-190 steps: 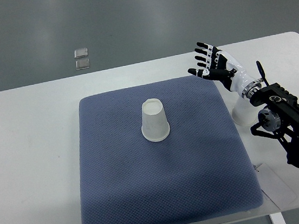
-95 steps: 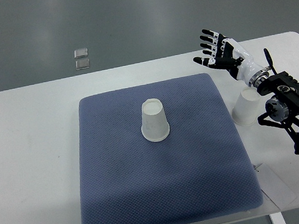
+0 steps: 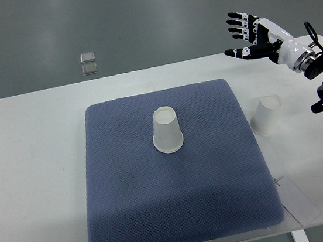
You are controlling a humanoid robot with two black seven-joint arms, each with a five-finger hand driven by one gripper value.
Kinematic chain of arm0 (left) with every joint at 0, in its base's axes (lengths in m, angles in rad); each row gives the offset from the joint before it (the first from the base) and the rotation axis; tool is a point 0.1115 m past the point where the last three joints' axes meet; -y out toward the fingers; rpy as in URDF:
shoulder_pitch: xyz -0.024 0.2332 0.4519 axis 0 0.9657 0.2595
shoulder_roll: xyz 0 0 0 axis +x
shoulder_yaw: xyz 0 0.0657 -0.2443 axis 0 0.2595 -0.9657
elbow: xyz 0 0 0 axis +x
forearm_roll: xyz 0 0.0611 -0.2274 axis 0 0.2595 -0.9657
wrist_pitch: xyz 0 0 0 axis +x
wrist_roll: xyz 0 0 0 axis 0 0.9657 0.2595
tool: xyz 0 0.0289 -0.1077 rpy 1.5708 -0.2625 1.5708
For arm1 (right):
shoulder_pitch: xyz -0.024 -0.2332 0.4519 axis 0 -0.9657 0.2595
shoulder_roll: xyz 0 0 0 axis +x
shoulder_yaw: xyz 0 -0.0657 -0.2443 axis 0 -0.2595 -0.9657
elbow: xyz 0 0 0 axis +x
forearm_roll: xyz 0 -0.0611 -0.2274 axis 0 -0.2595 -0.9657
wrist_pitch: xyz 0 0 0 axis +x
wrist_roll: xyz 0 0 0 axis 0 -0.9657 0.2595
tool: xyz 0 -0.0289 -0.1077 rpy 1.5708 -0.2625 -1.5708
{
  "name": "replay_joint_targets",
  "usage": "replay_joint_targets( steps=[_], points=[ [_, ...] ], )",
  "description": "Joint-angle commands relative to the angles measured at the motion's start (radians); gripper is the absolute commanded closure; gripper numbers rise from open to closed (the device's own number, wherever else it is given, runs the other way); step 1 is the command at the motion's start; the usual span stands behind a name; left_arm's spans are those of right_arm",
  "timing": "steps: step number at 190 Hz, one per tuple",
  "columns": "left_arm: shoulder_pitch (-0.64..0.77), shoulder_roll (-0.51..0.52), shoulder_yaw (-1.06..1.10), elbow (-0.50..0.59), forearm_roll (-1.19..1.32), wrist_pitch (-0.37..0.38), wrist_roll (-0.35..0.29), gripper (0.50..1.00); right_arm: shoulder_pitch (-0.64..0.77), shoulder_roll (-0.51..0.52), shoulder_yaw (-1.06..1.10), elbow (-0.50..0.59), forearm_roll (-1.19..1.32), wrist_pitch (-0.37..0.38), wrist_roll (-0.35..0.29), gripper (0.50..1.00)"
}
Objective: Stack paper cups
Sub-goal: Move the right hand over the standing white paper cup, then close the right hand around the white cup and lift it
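One white paper cup stands upside down near the middle of the blue-grey mat. A second white paper cup stands upside down on the white table, just right of the mat's right edge. My right hand hovers high at the upper right, above the table's far edge, fingers spread and holding nothing. It is well up and right of the second cup, not touching it. The left arm does not show.
The white table carries the mat. A white paper sheet lies by the mat's front right corner. Two small clear squares lie on the grey floor beyond the table's far edge.
My right hand has risen and pulled back toward the upper right, away from the mat. The cup on the table, partly hidden by the forearm before, now shows fully.
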Motion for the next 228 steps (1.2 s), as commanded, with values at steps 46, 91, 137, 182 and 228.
replay_joint_targets(
  steps=[46, 91, 137, 182, 228],
  points=[
    [0.0, 0.0, 0.0, 0.0, 0.0, 0.0, 0.001, 0.5, 0.177, -0.338, -0.376, 0.136, -0.302, 0.092, 0.131, 0.583],
    [0.0, 0.0, 0.0, 0.0, 0.0, 0.0, 0.001, 0.5, 0.226, -0.405, -0.576, 0.198, -0.48, 0.097, 0.157, 0.583],
    [0.0, 0.0, 0.0, 0.0, 0.0, 0.0, 0.001, 0.5, 0.232, -0.405, -0.666, 0.192, -0.558, 0.083, 0.165, 0.583],
    [0.0, 0.0, 0.0, 0.0, 0.0, 0.0, -0.001, 0.5, 0.259, -0.393, -0.717, 0.155, -0.599, 0.053, 0.163, 0.585],
    [0.0, 0.0, 0.0, 0.0, 0.0, 0.0, 0.001, 0.5, 0.287, -0.372, -0.789, 0.098, -0.61, -0.006, 0.162, 0.587]
  ],
)
